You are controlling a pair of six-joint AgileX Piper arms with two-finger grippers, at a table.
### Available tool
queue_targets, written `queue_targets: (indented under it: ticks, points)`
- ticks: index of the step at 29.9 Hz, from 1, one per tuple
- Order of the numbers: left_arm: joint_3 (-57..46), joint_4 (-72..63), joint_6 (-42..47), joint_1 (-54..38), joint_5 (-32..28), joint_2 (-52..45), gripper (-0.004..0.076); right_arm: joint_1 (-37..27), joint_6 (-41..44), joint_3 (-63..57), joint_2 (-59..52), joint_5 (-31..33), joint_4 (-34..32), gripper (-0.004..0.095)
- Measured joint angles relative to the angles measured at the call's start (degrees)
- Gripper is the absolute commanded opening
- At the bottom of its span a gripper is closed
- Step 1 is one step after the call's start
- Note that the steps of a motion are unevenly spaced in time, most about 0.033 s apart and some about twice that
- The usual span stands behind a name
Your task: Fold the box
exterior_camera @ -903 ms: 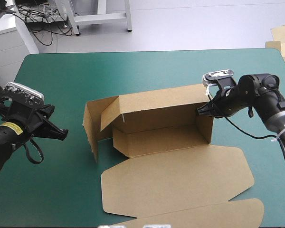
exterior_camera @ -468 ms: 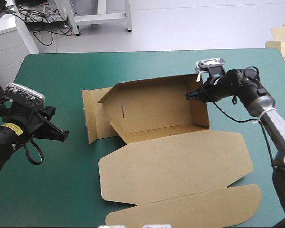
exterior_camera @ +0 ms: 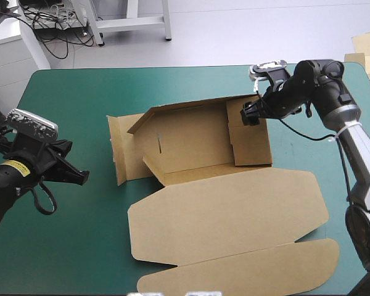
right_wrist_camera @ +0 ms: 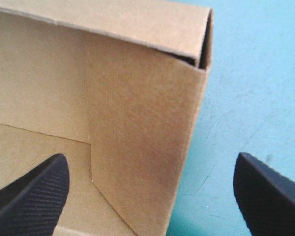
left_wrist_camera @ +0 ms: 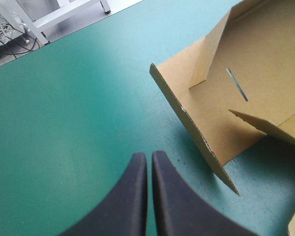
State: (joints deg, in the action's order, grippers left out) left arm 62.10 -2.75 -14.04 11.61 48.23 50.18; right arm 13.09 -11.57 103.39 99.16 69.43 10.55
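Across the middle of the teal-green cover (exterior_camera: 80, 105), from above, you are seeing the box (exterior_camera: 197, 142) half built. Its far wall (exterior_camera: 191, 126) is standing at a lean and its right end wall (exterior_camera: 254, 147) is standing upright. Its left end flap (exterior_camera: 118, 151) is splaying outward, and its lid (exterior_camera: 234, 216) is lying flat on the box's near side. Bare cover is lying open left of the box and beyond it. The right gripper (exterior_camera: 250, 114) is sitting at the box's far right corner. The left gripper (exterior_camera: 79, 177) is hovering well left of the box.

Along the left wrist, you are seeing its fingers pressed together on nothing, with the left end flap standing on edge just ahead. A narrow slot (left_wrist_camera: 236, 84) in the far wall is showing more plainly here.

Along the right wrist, you are seeing the fingers spread wide and straddling the box's corner. One is sitting inside the box and one outside it, over the cover, gripping nothing.
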Motion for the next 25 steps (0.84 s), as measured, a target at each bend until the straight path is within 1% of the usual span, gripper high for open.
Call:
queue_targets:
  ticks: [6, 14, 19, 25]
  points:
    - [0.00, 0.12, 0.00, 0.00, 0.00, 0.00, 0.0015, 0.00, 0.78, 6.15, -2.51, 1.82, -1.40, 0.0836]
    - [0.00, 0.12, 0.00, 0.00, 0.01, 0.00, 0.0015, 0.00, 1.21, 5.39, -6.03, 1.94, -1.57, 0.0836]
    - [0.00, 0.17, 0.00, 0.00, 0.01, 0.00, 0.0015, 0.00, 1.39, 5.08, -5.18, 1.94, -1.64, 0.0836]
    - [0.00, 0.17, 0.00, 0.00, 0.33, 0.00, 0.0015, 0.00, 2.32, 5.08, -0.69, 1.94, -1.64, 0.0836]
